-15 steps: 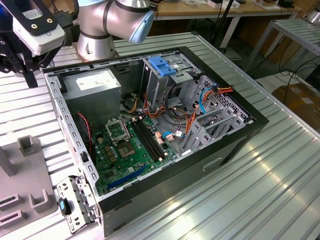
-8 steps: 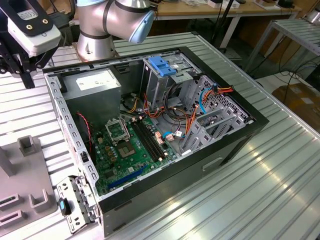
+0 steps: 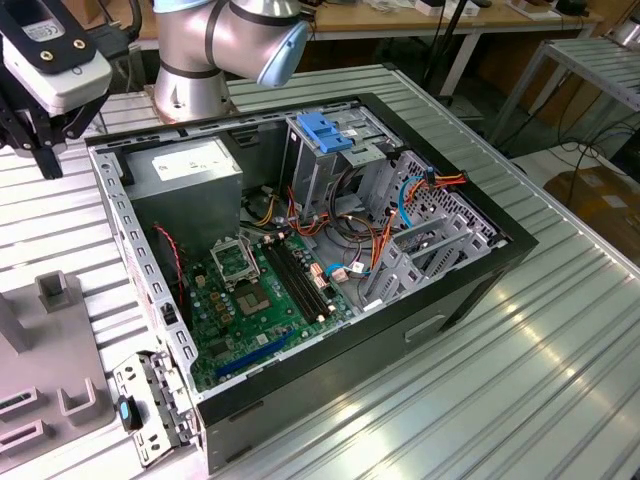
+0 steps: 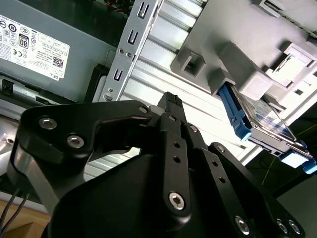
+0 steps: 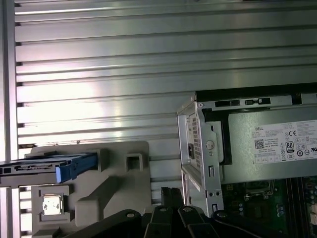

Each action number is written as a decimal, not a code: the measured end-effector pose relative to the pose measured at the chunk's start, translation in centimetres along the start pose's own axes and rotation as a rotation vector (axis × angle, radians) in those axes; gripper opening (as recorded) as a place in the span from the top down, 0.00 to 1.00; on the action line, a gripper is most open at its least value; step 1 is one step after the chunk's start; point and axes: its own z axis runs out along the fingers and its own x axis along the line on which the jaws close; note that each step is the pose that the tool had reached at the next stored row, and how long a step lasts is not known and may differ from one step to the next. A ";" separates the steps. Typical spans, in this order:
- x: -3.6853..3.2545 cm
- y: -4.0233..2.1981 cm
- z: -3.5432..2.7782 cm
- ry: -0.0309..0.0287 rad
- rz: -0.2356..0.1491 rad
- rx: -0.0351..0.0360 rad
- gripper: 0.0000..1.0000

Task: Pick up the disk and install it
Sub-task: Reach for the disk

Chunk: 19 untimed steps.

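End effector is narrow: fingers drawn together, nothing between them, so empty. It hangs over the bench in the gap between the grey holder and the corner of the open PC case, touching neither as far as I can see. The disk sits in the holder with its blue rail showing, outside the case and apart from the fingers. The second wrist view shows it seated in that holder too. Further off, in the exterior view: the power supply, the motherboard, then the drive cage with its blue latch toward the case's far side. My read on status: pickup not done, install not done, so the whole task is left.
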 end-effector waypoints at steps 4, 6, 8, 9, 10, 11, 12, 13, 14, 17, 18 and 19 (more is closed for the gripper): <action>0.43 -0.03 0.02 0.0000 0.000 0.0000 0.89; 0.69 -0.05 0.02 0.0001 0.000 0.0000 0.89; 0.91 -0.07 0.03 0.0000 0.000 0.0000 0.89; 1.01 -0.08 0.03 0.0000 0.000 0.0000 0.89; 1.08 -0.08 0.03 0.0000 0.000 0.0000 0.89; 1.18 -0.09 0.03 0.0000 0.000 0.0000 0.89; 1.36 -0.11 0.04 0.0000 0.000 0.0000 0.89; 1.52 -0.12 0.04 0.0000 0.000 0.0000 0.89; 1.64 -0.13 0.05 0.0000 0.000 0.0000 0.89; 1.86 -0.14 0.05 0.0000 0.000 0.0001 0.89; 1.92 -0.15 0.05 0.0000 0.000 0.0000 0.89; 2.00 -0.16 0.06 0.0000 0.000 0.0000 0.89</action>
